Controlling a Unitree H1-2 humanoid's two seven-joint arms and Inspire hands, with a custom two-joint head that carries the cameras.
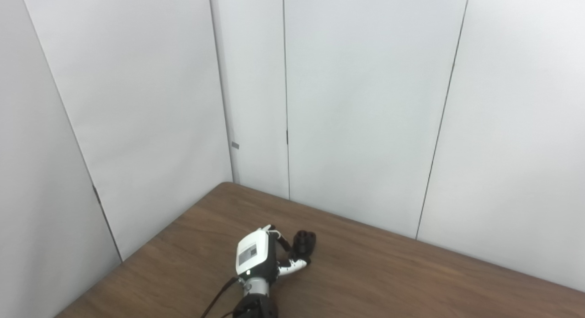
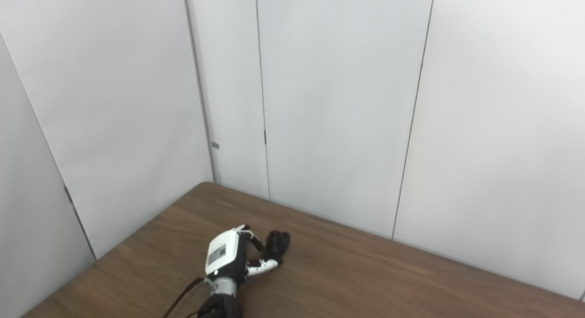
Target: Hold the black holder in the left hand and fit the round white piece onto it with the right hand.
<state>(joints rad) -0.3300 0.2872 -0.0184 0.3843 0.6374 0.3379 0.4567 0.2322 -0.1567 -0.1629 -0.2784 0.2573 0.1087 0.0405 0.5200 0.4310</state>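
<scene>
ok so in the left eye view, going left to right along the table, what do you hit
left hand → black holder at its fingertips → bare brown table out to the right edge. No right hand or round white piece shows in this view.

Brown wooden table (image 1: 411, 281) bearing a black holder (image 1: 305, 243).
</scene>
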